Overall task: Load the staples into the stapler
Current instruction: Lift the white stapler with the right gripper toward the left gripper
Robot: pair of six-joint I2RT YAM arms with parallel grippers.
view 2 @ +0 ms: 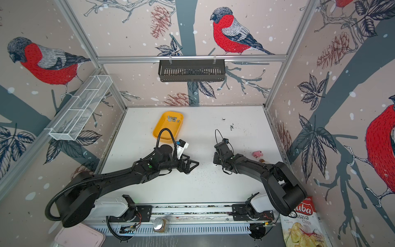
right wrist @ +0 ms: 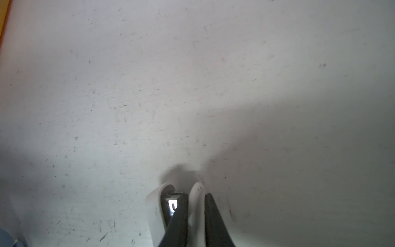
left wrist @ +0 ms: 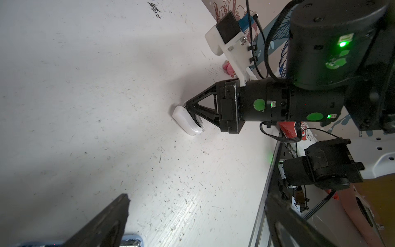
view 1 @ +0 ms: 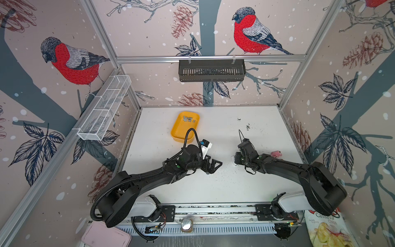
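Observation:
Several silver-grey staples (view 1: 188, 119) (view 2: 173, 119) lie at the far end of a yellow tray (view 1: 180, 133) (view 2: 163, 133). The small white stapler (left wrist: 186, 123) (view 1: 233, 159) rests low on the white table, mid-right. My right gripper (left wrist: 193, 116) (right wrist: 195, 195) (view 1: 235, 160) is shut on one white arm of the stapler (right wrist: 197, 205). Its other white arm (right wrist: 154, 205) stands apart, with metal showing in the gap between. My left gripper (view 1: 215, 165) (view 2: 192, 165) (left wrist: 196, 224) hangs open a short way left of the stapler, with nothing between its fingers.
A small shiny metal piece (left wrist: 130, 242) lies by a left fingertip. A pink toy (view 1: 276, 153) (view 2: 257, 154) sits near the right wall. Dark specks (view 1: 248, 127) dot the table. A chips bag (view 1: 327, 226) and a pink case (view 1: 104, 237) lie at the front edge.

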